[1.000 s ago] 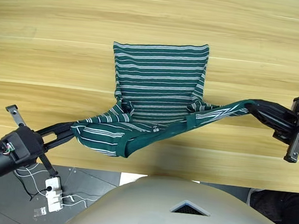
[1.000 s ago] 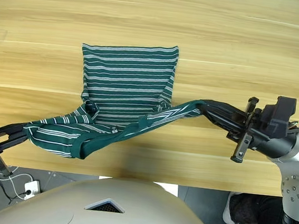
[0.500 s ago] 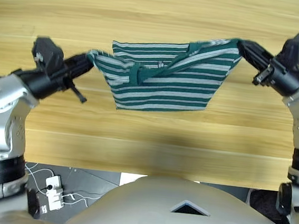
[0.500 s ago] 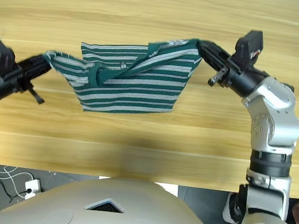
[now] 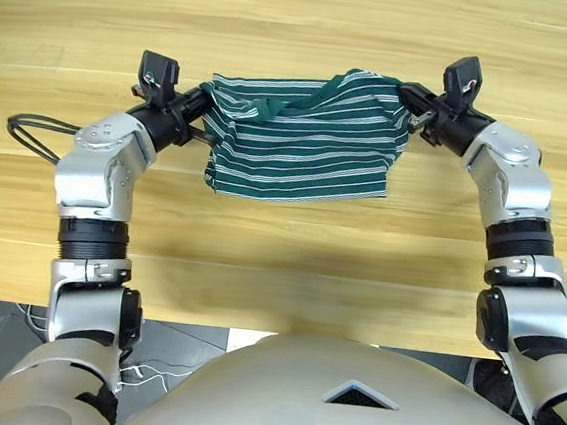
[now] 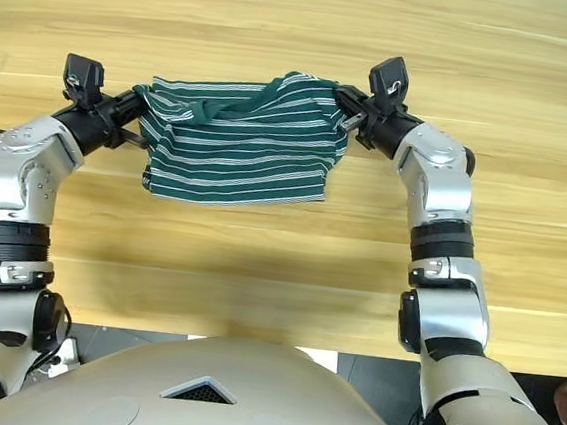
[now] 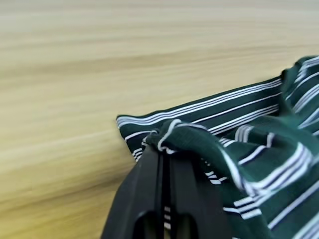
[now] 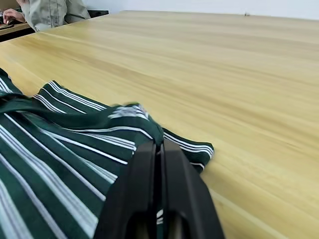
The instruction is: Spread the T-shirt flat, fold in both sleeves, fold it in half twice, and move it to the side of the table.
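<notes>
Pale wooden table [image 5: 278,272], its grain running left to right across my head view. On its far half lies the green, white-striped T-shirt [image 5: 304,159], doubled over into a wide band. The band's long axis runs left to right along the grain, and the stripes follow that line. Its far edge is stretched between my two arms. Its near edge faces back toward me and slants a little, the left near corner lying closest to me.

My left gripper [image 5: 200,114] is clenched on the far left corner. In its wrist view the black fingers [image 7: 149,184] are pressed together with a bunch of cloth at their tips, and a striped layer lies flat on the wood just beyond them. My right gripper [image 5: 411,100] pinches the far right corner the same way, its fingers [image 8: 134,194] closed tight on a raised fold above a flat lower layer.
</notes>
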`<action>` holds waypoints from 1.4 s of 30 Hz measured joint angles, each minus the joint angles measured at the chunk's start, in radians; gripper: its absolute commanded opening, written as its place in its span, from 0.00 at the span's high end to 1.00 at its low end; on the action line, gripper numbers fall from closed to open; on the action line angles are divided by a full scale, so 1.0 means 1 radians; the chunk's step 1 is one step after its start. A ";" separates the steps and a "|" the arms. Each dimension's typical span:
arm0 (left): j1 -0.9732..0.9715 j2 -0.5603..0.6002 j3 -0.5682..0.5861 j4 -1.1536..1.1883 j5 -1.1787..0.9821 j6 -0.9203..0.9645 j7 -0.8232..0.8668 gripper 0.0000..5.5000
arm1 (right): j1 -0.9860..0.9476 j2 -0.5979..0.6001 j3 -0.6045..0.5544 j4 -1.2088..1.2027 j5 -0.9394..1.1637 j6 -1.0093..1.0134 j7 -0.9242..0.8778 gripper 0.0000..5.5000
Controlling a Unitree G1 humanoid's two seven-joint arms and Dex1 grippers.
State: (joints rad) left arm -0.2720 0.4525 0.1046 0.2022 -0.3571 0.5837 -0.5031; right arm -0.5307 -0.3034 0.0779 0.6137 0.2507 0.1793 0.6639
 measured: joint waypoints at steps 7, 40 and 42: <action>-0.046 -0.048 0.117 0.164 -0.038 -0.042 0.044 1.00 | -0.070 0.032 -0.070 0.236 -0.032 -0.130 -0.064 1.00; 0.060 -0.197 0.110 -0.450 0.200 -0.348 0.346 0.49 | -0.193 -0.001 0.154 0.238 -0.565 -0.590 -0.214 0.35; 0.061 -0.206 0.092 -0.512 0.204 -0.328 0.366 0.49 | -0.288 0.008 0.181 0.356 -0.607 -0.595 -0.249 0.35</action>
State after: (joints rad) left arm -0.2112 0.2469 0.1962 -0.3099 -0.1528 0.2562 -0.1370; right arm -0.8188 -0.2950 0.2584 0.9700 -0.3558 -0.4155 0.4153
